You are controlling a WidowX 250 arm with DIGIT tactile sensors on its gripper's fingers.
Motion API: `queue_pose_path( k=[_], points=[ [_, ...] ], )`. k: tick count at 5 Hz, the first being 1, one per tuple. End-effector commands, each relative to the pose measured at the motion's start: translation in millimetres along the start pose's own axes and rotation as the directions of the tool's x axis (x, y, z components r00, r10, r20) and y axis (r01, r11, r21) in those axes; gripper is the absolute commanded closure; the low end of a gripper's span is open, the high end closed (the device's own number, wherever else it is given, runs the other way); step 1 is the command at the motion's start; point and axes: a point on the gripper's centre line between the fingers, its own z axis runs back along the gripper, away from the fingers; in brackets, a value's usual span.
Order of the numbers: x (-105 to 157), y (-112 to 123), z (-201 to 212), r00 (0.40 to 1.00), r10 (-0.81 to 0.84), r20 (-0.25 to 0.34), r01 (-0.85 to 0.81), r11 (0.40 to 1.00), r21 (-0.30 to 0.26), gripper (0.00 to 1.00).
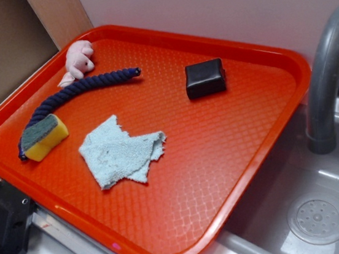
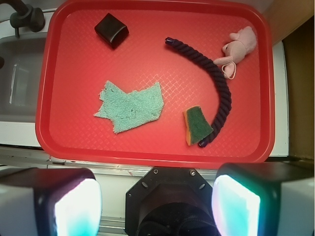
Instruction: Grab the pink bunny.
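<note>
The pink bunny [image 1: 78,59] [image 2: 238,47] lies at the far left corner of the red tray [image 1: 237,174] in the exterior view, and at the upper right of the tray [image 2: 74,142] in the wrist view. It touches the dark blue rope [image 1: 78,91] [image 2: 211,78]. My gripper [image 2: 156,204] is high above the tray's near edge, far from the bunny. Its jaws are wide apart with nothing between them. The exterior view does not show the gripper.
A yellow and green sponge [image 1: 44,137] [image 2: 197,125] sits by the rope's end. A light blue rag [image 1: 121,150] [image 2: 132,105] lies mid-tray and a black block [image 1: 205,78] [image 2: 111,29] further off. A grey faucet [image 1: 327,76] and sink [image 1: 320,217] stand beside the tray.
</note>
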Motion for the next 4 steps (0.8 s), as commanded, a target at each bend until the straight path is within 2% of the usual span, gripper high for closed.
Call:
queue_pose_path(
  k=[1,2,3,4],
  points=[
    [0.0,0.0,0.0,1.0,0.0,0.0,0.0,1.0,0.0,0.0],
    [24.1,5.7,-25.5,0.965,0.237,0.112,-0.243,0.969,0.046,0.0],
    [58.9,45.4,-75.5,0.877,0.469,0.108,-0.476,0.878,0.053,0.0],
    [86.7,85.8,-105.5,0.727,0.642,0.246,-0.677,0.729,0.099,0.0]
  ],
)
